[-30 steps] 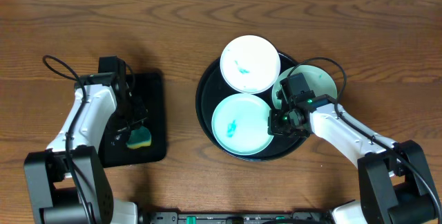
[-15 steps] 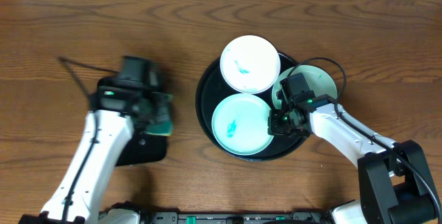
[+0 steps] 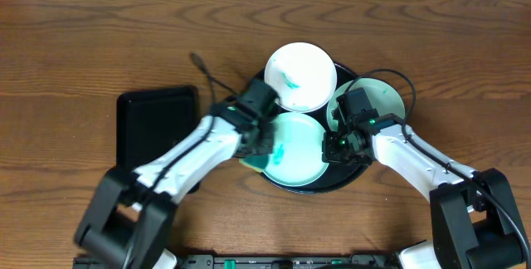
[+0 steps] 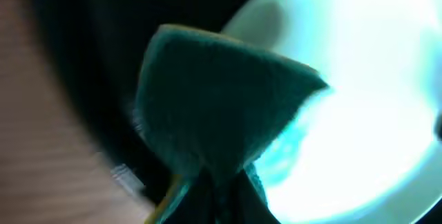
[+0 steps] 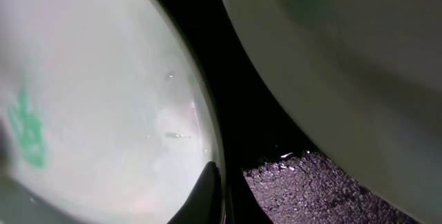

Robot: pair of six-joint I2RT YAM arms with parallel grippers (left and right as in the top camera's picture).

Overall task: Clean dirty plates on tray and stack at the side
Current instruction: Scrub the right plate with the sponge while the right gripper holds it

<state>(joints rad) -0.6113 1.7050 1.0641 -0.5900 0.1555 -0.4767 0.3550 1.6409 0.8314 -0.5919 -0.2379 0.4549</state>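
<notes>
Overhead: left gripper (image 3: 265, 147), jaws clamped on the sponge (image 3: 255, 160), has swung from the small tray (image 3: 158, 119) to the near plate (image 3: 294, 149) on the tray (image 3: 247, 107). The right gripper (image 3: 332, 146), jaws closed, sits at its rim. Wiping looks imminent.

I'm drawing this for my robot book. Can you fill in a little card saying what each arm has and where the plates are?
left arm: jaws shut on the sponge, at the front plate's left edge
right arm: jaws shut on the front plate's right rim
front plate: in the tray, teal smear
back plate: in the tray, teal smear
right plate: over the tray's right rim, green smear
small tray: left of the round tray
</notes>
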